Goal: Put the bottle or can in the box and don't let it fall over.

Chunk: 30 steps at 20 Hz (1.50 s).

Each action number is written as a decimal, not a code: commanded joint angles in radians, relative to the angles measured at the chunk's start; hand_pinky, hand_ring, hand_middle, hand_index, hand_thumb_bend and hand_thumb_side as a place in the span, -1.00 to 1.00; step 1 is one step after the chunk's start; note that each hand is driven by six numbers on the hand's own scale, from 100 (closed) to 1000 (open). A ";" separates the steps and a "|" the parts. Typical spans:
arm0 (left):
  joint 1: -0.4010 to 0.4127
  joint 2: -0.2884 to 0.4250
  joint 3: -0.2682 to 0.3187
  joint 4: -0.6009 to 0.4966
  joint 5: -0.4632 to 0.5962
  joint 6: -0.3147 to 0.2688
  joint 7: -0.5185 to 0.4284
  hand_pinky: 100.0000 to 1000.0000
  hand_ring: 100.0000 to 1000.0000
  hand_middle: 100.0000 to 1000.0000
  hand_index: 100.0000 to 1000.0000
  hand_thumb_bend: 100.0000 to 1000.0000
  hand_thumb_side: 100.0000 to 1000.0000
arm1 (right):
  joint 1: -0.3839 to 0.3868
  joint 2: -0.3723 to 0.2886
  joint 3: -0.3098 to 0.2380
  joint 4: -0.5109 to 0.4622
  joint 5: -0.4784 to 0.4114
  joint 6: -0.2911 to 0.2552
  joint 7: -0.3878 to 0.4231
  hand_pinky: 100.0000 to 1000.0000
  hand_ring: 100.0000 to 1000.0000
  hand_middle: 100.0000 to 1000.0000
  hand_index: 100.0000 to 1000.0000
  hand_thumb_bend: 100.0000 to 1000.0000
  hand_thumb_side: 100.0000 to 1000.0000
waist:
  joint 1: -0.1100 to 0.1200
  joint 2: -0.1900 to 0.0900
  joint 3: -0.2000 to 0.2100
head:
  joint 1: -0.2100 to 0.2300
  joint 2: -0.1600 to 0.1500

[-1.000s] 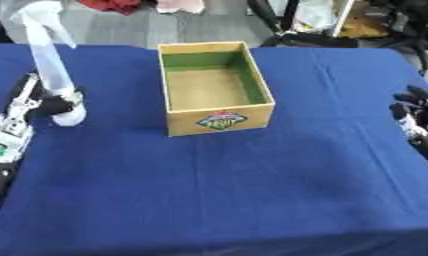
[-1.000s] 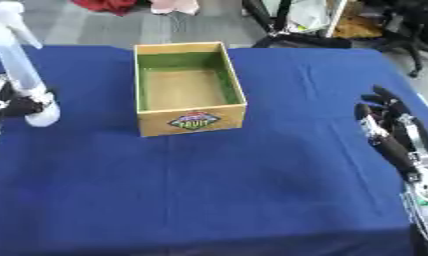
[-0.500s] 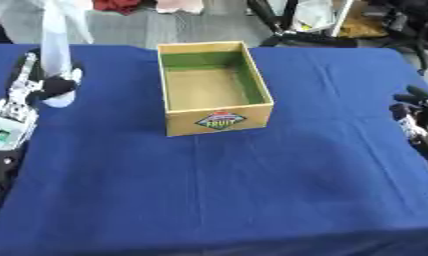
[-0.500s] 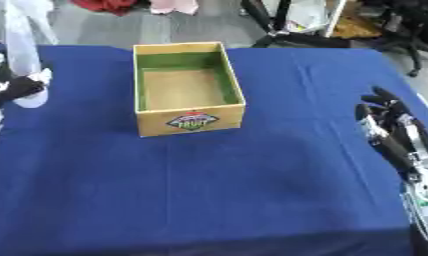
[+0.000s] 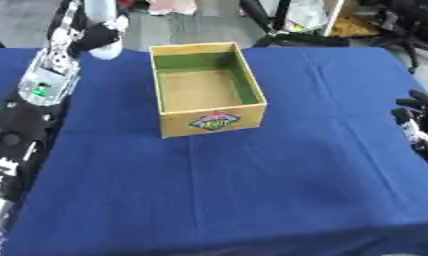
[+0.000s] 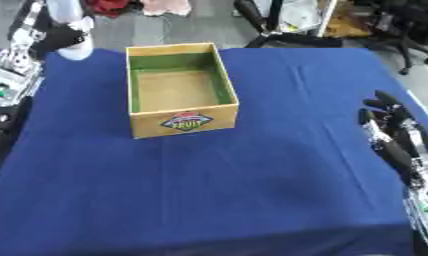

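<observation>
My left hand is shut on a pale translucent bottle, held upright at the upper left, raised off the blue table and left of the box. The bottle's top runs out of the picture. The open cardboard box with a green lining and a fruit label on its front stands at the table's middle, with nothing inside. My right hand rests open near the right edge, fingers up, holding nothing.
A blue cloth covers the table. Beyond its far edge are chair legs, stands and clothing on the floor. My left forearm stretches along the table's left side.
My left hand has lifted the bottle off the table, carrying it up and away, a little to the right. The box and my right hand have stayed put.
</observation>
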 commanded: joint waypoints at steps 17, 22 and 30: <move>0.150 0.005 -0.094 -0.184 -0.299 -0.020 -0.233 0.75 0.59 0.79 1.00 1.00 1.00 | 0.003 -0.020 -0.020 -0.015 -0.014 -0.004 -0.007 0.64 0.58 0.58 0.89 -0.66 0.09 | 0.015 -0.007 0.019 | -0.024 0.006; 0.315 0.096 -0.005 -0.421 -0.124 0.022 -0.177 0.70 0.54 0.73 0.98 0.65 0.78 | 0.012 -0.030 -0.028 -0.015 -0.013 -0.003 -0.014 0.64 0.57 0.58 0.89 -0.66 0.09 | 0.022 -0.012 0.053 | -0.046 0.006; 0.624 0.133 0.163 -0.705 -0.008 0.059 -0.091 0.64 0.48 0.68 0.92 0.50 0.69 | 0.023 -0.035 -0.035 -0.024 -0.015 -0.005 -0.022 0.64 0.57 0.58 0.89 -0.67 0.09 | 0.034 -0.021 0.113 | -0.062 0.006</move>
